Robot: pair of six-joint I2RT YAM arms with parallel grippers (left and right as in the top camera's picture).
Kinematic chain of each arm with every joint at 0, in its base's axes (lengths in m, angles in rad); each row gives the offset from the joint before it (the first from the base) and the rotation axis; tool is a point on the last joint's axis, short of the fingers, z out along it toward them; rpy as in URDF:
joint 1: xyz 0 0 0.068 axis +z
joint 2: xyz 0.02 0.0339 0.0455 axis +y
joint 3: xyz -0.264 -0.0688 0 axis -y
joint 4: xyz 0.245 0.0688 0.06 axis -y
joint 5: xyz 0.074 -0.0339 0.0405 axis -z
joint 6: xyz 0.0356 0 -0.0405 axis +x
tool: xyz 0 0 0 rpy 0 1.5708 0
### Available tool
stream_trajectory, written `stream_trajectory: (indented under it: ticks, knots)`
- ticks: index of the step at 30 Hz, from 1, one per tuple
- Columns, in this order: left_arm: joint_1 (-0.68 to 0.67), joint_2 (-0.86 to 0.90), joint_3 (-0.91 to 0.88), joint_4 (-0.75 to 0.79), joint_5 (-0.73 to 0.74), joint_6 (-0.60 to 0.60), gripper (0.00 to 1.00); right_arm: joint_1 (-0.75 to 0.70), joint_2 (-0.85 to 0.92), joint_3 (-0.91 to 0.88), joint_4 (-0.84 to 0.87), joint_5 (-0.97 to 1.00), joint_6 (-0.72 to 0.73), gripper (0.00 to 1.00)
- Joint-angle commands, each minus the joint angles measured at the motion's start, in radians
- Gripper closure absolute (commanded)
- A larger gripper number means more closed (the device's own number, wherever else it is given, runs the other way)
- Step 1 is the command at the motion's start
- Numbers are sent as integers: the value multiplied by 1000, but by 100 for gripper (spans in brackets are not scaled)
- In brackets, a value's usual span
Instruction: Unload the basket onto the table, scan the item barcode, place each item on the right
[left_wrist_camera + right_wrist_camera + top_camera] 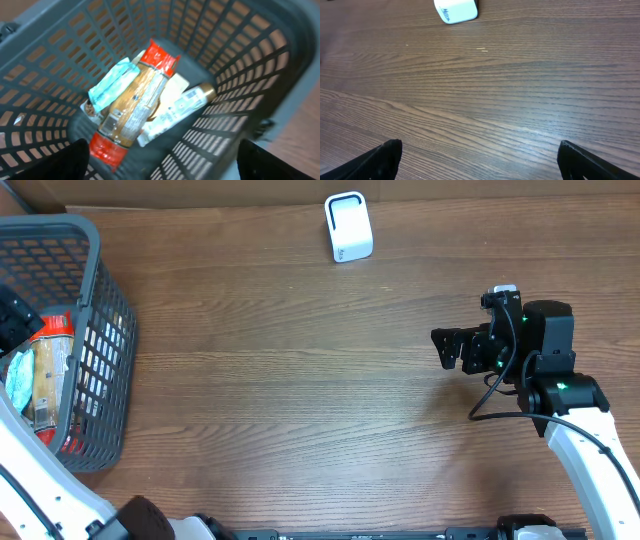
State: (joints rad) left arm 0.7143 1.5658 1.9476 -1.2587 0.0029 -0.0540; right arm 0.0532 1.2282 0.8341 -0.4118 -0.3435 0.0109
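Left gripper wide open, empty, over basket (red-ended wrapper topmost); right gripper wide open, empty, above table.

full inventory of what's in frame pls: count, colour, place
table: 1, brown wood, under everything
basket: 1, grey, table's left edge
long packet: 1, tan with red ends, in basket, on top
flat packet: 1, teal, in basket, against long packet
tube: 1, white with gold cap, in basket
scanner box: 1, white, far middle of table
left gripper: 1, black, open, above basket
right gripper: 1, black, open, above bare wood, right side
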Motion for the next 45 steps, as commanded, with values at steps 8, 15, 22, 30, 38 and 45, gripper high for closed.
stream_trajectory:
  ticks: [8,15,22,30,38,45]
  knots:
    - [66,69,-85,-6,-76,111,0,5,3,24,6,-6,-5,0]
    - [66,97,-325,193,-138,190,0,5,3,24,6,-6,-5,0]
    - [64,190,-468,417,-56,384,0,5,3,24,6,-6,-5,0]
    - [64,379,-470,445,-55,383,0,5,3,24,6,-6,-5,0]
    - [71,488,-471,456,-62,359,3,5,3,24,6,-6,-5,0]
    - [71,499,-465,443,-221,240,21,5,3,24,6,-6,-5,0]
